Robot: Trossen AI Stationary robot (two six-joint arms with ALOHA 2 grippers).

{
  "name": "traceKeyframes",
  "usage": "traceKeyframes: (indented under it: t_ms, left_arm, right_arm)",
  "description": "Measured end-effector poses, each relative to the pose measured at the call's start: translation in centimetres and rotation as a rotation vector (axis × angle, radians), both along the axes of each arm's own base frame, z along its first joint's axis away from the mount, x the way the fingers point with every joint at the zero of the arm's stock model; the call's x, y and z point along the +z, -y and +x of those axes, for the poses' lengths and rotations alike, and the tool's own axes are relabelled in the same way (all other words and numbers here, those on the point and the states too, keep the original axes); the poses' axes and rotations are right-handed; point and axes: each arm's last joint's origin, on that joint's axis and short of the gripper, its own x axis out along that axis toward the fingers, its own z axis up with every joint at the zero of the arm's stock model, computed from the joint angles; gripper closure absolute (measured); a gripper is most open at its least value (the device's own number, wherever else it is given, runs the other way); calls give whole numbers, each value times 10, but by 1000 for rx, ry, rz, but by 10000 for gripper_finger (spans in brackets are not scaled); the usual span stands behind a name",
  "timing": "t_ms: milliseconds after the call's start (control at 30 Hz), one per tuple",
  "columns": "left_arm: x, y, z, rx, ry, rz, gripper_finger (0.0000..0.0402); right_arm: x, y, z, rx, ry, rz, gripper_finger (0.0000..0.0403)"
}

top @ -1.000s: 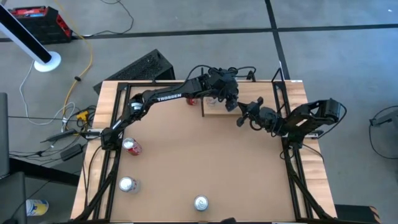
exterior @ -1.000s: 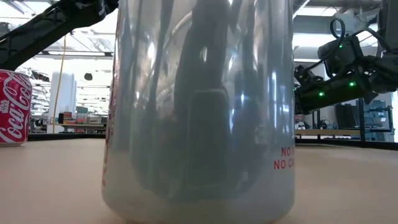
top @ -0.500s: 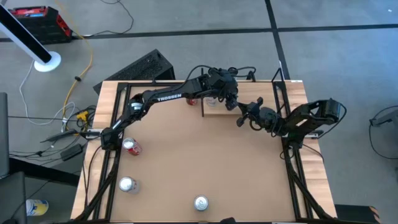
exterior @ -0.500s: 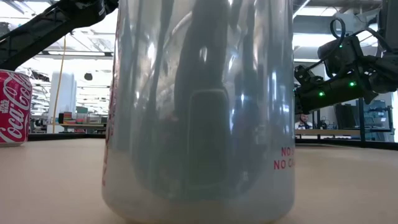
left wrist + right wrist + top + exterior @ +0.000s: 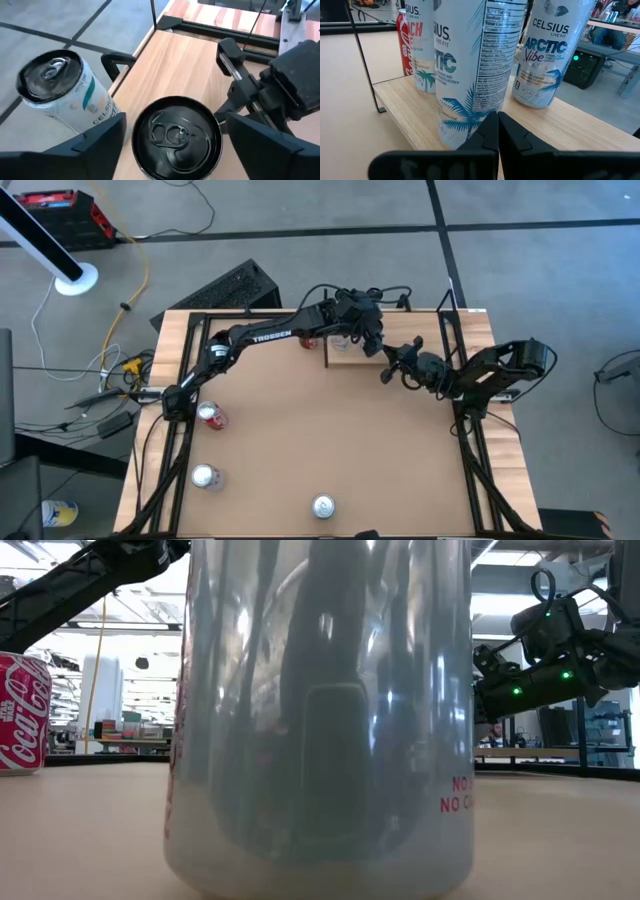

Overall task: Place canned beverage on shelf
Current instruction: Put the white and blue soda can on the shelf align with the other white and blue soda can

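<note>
Left pincer (image 5: 175, 145) spread around a black-topped can (image 5: 176, 137) on the shelf (image 5: 190, 65). A white Celsius can (image 5: 65, 95) stands beside it. Right pincer (image 5: 497, 135), pressed together, faces them.

Pale, matt wood-grain shelf (image 5: 410, 107) edged by a thin black metal rail (image 5: 364, 60); on it, glossy white printed cans (image 5: 470, 65) with a slick sheen. A dark can top (image 5: 176, 136) shows smooth metal (pull tab included). The left claw (image 5: 175, 145) has matt black plastic fingers (image 5: 95, 145). The table (image 5: 330, 430) is smooth brown board.
</note>
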Motion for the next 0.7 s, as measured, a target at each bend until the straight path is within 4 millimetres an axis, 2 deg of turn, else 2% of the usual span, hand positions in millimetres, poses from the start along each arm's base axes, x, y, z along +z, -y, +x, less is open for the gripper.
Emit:
traceKeyframes:
  t_ms: [167,433,600,700]
  left_arm:
    - [4,0,1,-9,14,24,40]
    - [30,3,-6,-4,20,19,36]
    - [50,7,-22,11,-8,43,35]
    - [69,10,-33,14,4,61,35]
  right_arm:
    - [0,0,0,1,-5,-5,380]
    - [4,-4,-1,32,-64,-48,380]
    - [14,-10,-5,60,-105,-73,380]
    - [21,-14,-9,71,-113,-77,380]
